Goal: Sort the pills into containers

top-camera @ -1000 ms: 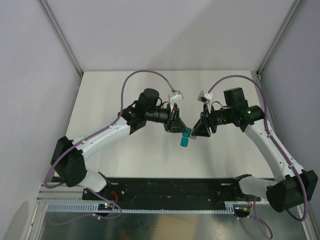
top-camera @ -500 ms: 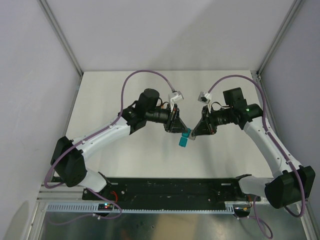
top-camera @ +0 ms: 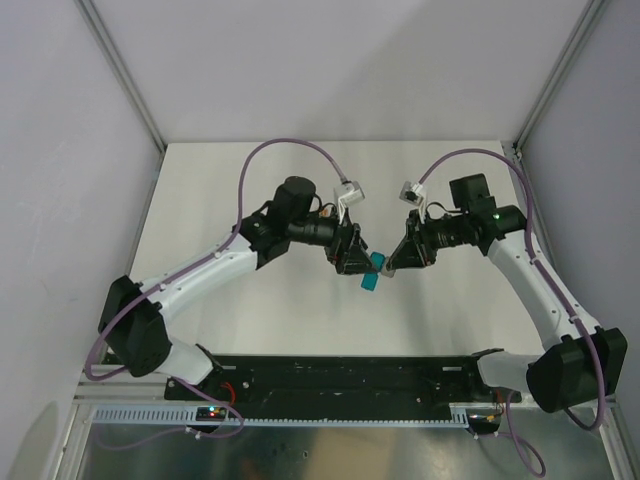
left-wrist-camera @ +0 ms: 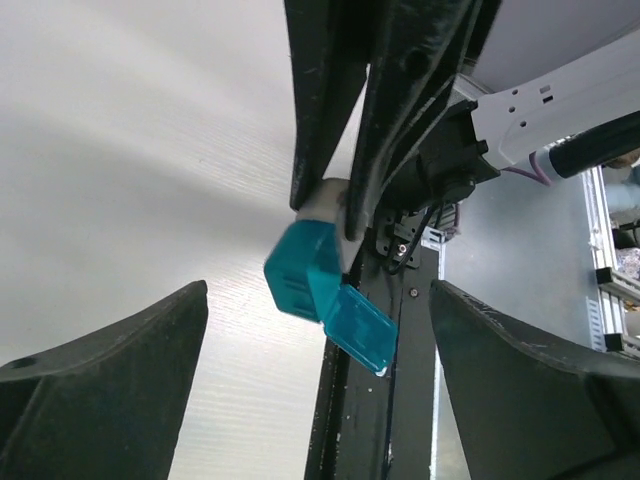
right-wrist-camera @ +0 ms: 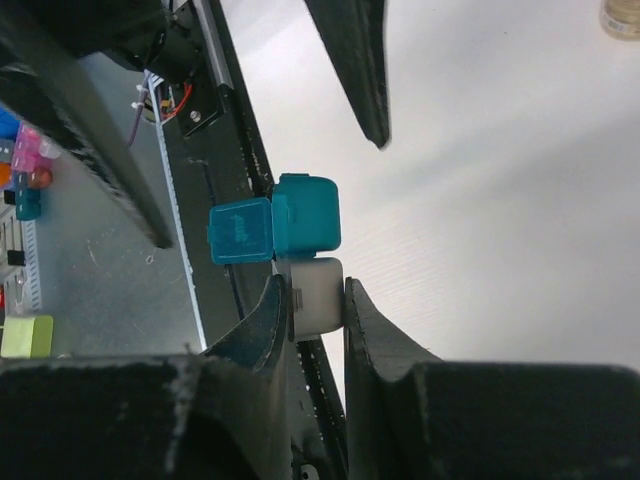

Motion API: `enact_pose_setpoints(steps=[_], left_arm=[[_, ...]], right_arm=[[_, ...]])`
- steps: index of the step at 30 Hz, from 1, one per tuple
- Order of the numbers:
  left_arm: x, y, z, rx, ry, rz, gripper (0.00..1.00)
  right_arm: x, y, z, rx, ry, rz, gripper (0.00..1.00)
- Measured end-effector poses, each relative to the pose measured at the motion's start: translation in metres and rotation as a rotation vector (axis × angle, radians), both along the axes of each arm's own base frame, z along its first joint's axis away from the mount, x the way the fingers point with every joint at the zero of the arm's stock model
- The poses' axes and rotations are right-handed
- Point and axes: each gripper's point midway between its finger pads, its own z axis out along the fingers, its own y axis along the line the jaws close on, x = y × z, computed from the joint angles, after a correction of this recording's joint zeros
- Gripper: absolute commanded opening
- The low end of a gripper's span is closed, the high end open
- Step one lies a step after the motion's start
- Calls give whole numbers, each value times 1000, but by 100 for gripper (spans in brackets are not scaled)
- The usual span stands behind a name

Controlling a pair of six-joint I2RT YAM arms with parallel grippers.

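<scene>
Box (top-camera: 371,276), teal, shows from above between your left gripper (top-camera: 352,258) and right gripper (top-camera: 393,262), over the table's (top-camera: 200,200) middle. Left wrist view: your left jaws stand wide apart, flanking it. Right wrist view: your right jaws clamp its grey end, lid (right-wrist-camera: 240,232) open.

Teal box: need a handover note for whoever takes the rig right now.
Right pincer: shut on the grey end of the teal box, holding it between the two arms.
Left pincer: open, fingers either side of the box, not touching it.
Flap: swung open.
Done: box picked up and opened.
Left: no pill visible in the box or in either pincer, so all sorting remains.
</scene>
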Motion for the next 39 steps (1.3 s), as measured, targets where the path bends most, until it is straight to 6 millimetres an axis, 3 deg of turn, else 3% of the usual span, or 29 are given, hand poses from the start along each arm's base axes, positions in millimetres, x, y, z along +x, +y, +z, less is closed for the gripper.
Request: enact_pose_setpoints(steps=[5,9,15,22,35,39], left_arm=[[12,14,11,-13,-29,45,99],[30,30,21,-24,-58,114,100],[49,45,27,-28,-85,187,100],[46,49,26,-25,-85,191,100],[46,49,26,-27,-84,188,100],[45,49,26,-26,-84,188,100]], right_arm=[[17,-8,-11,-32,14,-55,0],[40,-12,-31,-70,53,-107,0],[77,-19,-89,-143,208,-194,1],[106,-29,-141,-190,345,-303,7],[121,-39,-184,-273,432,-407,24],[123,-44,-191,-298,446,-436,35]])
